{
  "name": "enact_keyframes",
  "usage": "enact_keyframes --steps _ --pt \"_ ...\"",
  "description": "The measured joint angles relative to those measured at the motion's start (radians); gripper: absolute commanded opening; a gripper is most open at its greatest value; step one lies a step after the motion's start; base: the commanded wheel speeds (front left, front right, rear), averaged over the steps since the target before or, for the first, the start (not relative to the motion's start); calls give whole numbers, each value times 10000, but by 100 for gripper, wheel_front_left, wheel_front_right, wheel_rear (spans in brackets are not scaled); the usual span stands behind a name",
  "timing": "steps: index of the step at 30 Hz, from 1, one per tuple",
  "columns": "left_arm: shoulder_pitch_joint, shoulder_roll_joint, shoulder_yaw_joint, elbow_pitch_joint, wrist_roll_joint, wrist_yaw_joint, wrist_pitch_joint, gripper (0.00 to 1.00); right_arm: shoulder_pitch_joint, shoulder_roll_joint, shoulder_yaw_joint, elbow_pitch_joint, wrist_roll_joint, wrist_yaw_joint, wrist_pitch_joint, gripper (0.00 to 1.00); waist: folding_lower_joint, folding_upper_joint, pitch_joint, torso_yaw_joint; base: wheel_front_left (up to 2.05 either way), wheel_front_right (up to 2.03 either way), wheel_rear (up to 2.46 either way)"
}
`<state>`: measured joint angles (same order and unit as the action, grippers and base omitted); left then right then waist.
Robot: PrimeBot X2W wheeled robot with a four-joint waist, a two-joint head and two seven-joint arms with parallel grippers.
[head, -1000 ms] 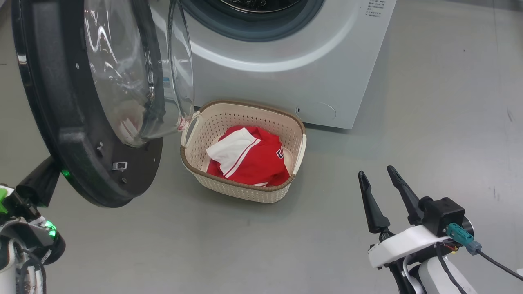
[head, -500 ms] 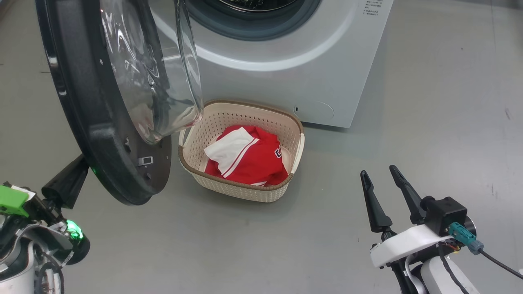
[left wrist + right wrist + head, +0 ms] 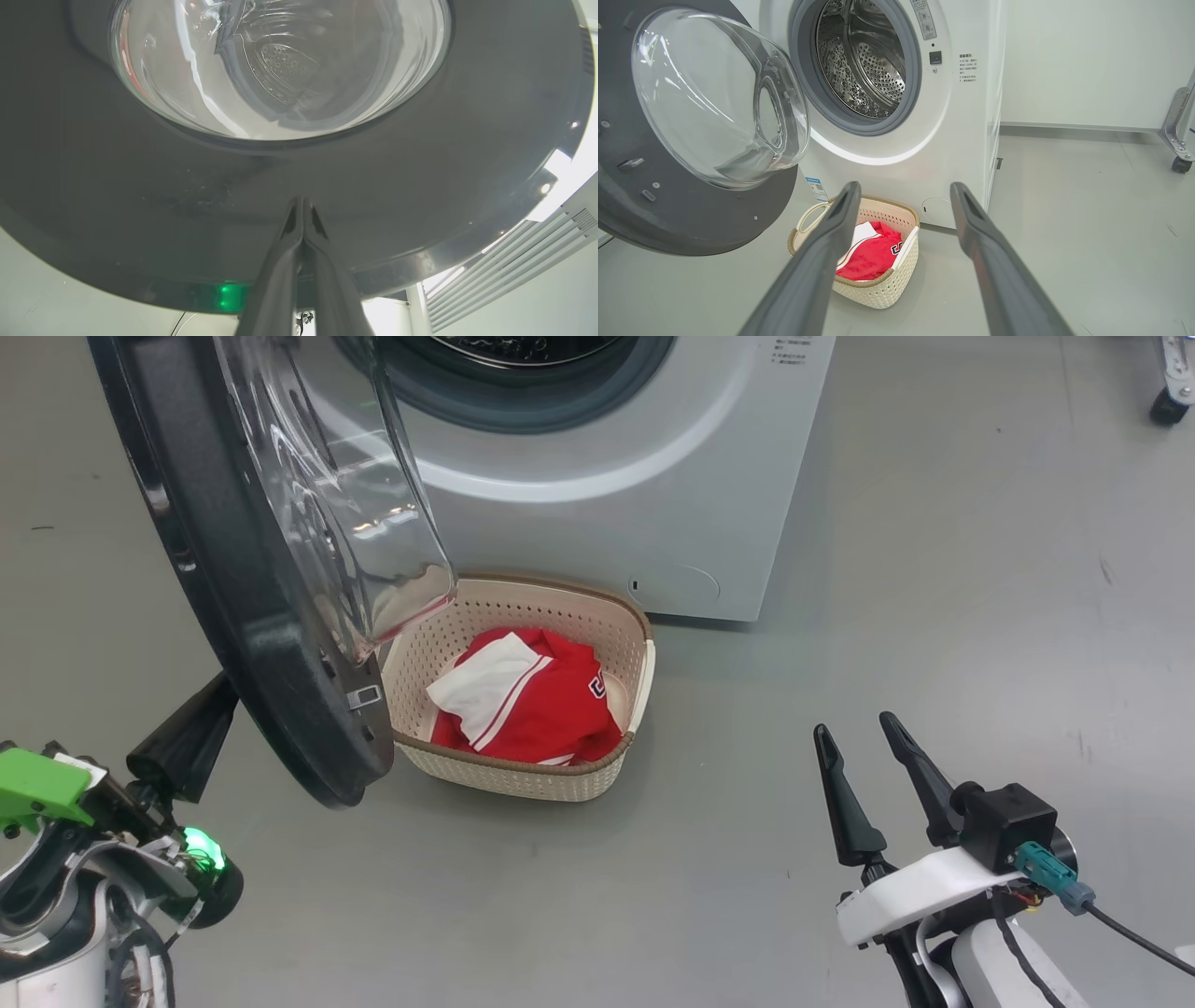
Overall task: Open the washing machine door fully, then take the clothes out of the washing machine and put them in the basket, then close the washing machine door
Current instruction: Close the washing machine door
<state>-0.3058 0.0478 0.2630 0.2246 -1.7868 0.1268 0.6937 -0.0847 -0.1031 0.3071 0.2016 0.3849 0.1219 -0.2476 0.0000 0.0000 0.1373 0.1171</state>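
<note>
Left wrist view: left gripper (image 3: 302, 204) jaws pressed together with nothing between them. The tips are right at the outer face of the washing machine door (image 3: 140, 196), on the wide black rim just below the glass bowl (image 3: 280, 70). It looks like contact, can't confirm.

Right gripper (image 3: 854, 723) jaws spread wide, empty, hanging over the floor (image 3: 934, 616). Its fingers point toward the washing machine (image 3: 579, 523). The basket (image 3: 523, 782) is ahead and to its left, well apart.

Door: round, glossy black rim, clear bulging bowl at the centre. It stands upright on its hinge side, partly swung out, with its inner face and the bowl turned toward the machine front and the basket. In head view its lower edge overlaps the basket's left end.

Machine: white box, grey rubber ring (image 3: 915, 93) round the opening, dimpled and perforated steel drum (image 3: 873, 70) behind it, small blue sticker (image 3: 815, 186) low on the front.

Basket: cream plastic, rounded rectangle, perforated walls, brown woven-look rim. It's on the floor just in front of the machine, below the opening. Handles sit at the left and right ends, so the long axis runs roughly along the machine front, slightly skewed.

Clothes (image 3: 551, 719): in the basket as a crumpled heap of red fabric. The white panel with white stripes is toward the left, the dark letter patch at the right edge.
</note>
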Motion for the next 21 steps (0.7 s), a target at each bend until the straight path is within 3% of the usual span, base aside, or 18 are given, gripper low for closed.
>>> enact_keyframes --steps 21 --pt "-39 -75 -387 13 -173 0 -894 0 -116 94 -17 23 2 0 0 100 0 0 140 -1812 0 0 0"
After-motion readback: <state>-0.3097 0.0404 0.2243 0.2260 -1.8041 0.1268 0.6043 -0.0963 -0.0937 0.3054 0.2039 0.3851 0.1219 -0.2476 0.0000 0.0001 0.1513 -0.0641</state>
